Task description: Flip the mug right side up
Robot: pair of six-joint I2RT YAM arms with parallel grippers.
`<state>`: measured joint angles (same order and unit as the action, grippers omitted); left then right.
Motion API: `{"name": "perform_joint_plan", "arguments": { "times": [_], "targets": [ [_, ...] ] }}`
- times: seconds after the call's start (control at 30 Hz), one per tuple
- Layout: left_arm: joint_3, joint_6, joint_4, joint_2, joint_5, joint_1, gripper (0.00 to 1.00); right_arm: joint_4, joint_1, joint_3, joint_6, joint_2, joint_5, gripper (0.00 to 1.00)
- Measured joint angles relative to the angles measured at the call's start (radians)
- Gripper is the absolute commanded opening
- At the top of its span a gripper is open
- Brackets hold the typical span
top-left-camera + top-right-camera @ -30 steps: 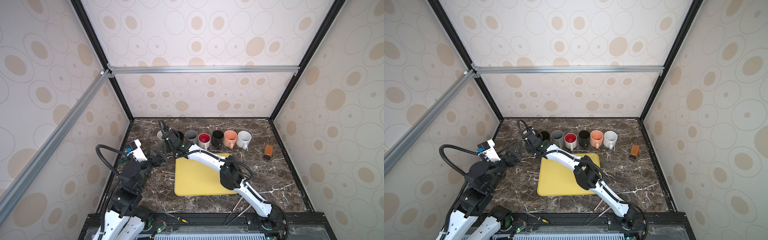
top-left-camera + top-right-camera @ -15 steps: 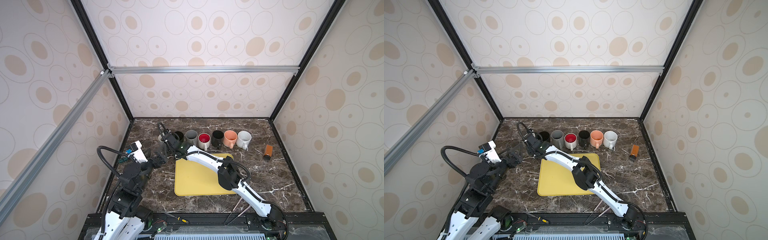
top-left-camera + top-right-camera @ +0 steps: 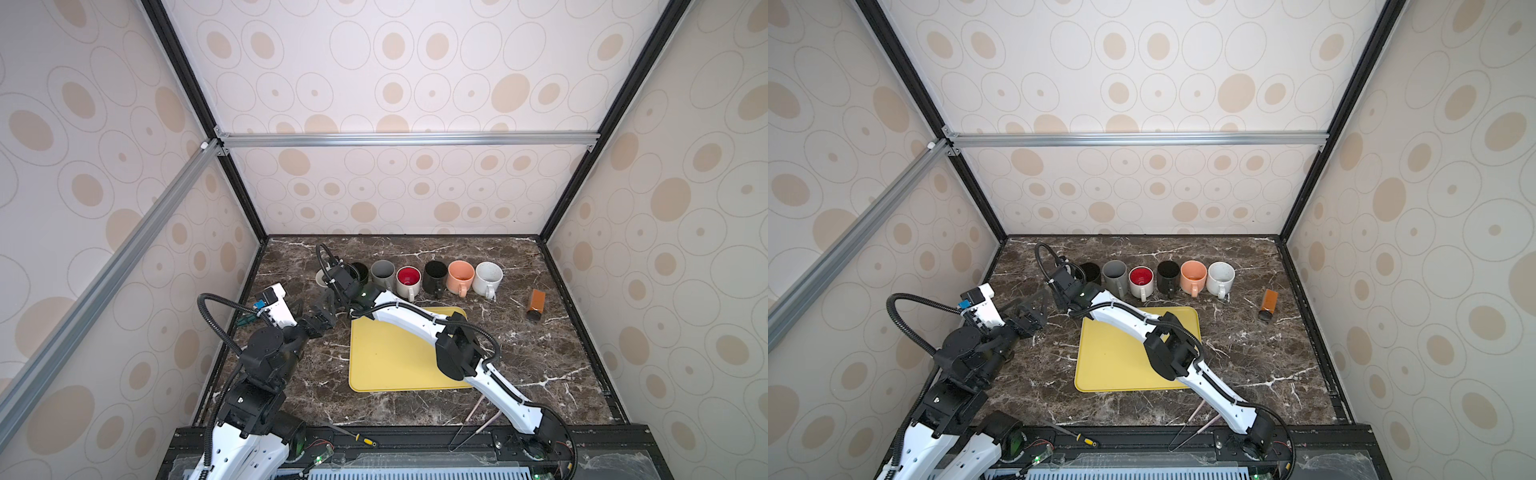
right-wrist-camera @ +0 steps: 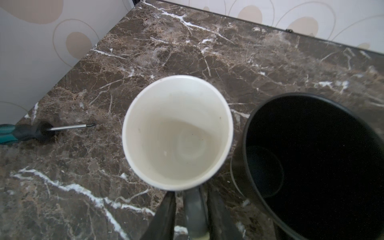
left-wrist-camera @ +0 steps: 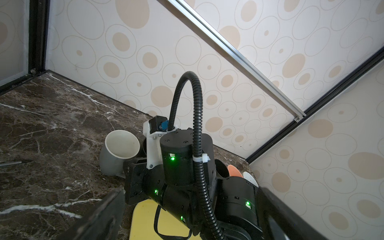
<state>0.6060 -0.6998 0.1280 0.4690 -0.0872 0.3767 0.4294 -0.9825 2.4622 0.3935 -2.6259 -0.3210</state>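
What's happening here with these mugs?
The right gripper straddles the handle of the grey ceramic mug with a white inside, which stands upright on the brown marble table beside a black mug; its jaws sit slightly off the handle. The left gripper hovers open nearby, holding nothing.

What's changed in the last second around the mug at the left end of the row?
The right hand has spread its fingers off the handle of the mug. Marble shows on both sides of the handle, so it looks let go. The mug stands mouth up, about where it was. The left hand stays open, clear of it. The other mugs and the yellow mat have not moved.
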Motion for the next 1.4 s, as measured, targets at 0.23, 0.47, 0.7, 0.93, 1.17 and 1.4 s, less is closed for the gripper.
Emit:
{"name": "perform_joint_plan", "arguments": {
  "times": [0.23,0.47,0.7,0.93,1.17,1.4],
  "targets": [
    [0.000,0.000,0.000,0.000,0.005,0.000,1.00,-0.030,-0.002,-0.026,0.011,0.003,-0.003,0.36],
    [-0.002,0.000,-0.004,0.000,0.014,0.000,1.00,-0.064,-0.006,-0.153,0.014,0.089,0.002,0.48],
    [-0.011,0.006,-0.021,0.024,0.018,0.000,1.00,-0.131,-0.006,-0.303,0.007,0.253,0.012,0.56],
    [0.007,0.073,-0.051,0.240,0.018,0.000,1.00,-0.188,-0.002,-0.550,-0.044,0.525,0.030,0.68],
    [-0.020,0.172,-0.249,0.335,0.016,0.014,1.00,-0.217,0.079,-0.985,-0.090,0.891,0.043,0.93],
    [-0.131,0.287,-0.391,0.375,-0.119,-0.004,1.00,-0.161,0.208,-1.220,-0.118,1.264,0.014,0.99]
  ]
}}
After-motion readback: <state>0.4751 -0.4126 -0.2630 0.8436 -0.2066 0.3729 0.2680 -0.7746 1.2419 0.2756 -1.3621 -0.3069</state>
